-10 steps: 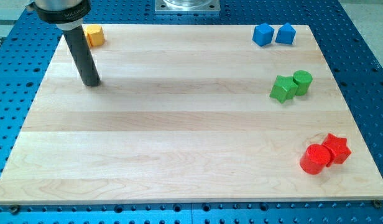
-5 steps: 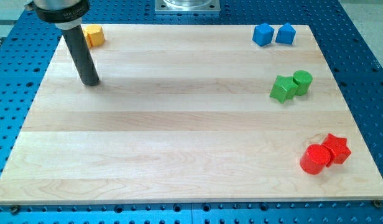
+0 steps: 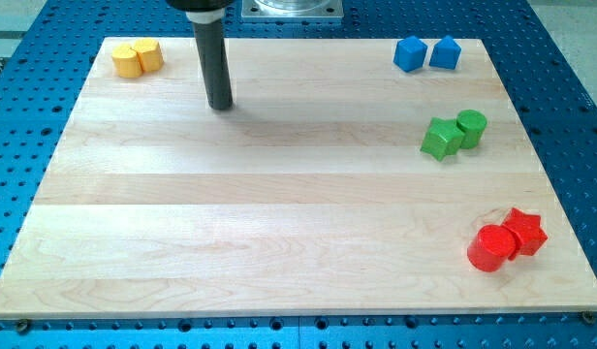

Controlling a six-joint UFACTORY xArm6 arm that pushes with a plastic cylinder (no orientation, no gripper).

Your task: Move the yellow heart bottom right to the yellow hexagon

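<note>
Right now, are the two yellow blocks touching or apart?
Touching: the yellow heart and yellow hexagon sit pressed together, no gap. My tip stands apart, to their right.

The board (image 3: 279, 213) looks like pale wood with a fine grain in long strips, smooth and matt. Around the board, the blue base (image 3: 570, 58) seems to be painted metal, full of small holes, with a light sheen. My rod (image 3: 213, 58) is dark and matt; I cannot tell its material. My tip (image 3: 220, 105) stands on the board. Above the board's top edge I see a grey metal plate (image 3: 292, 9), dull.
</note>
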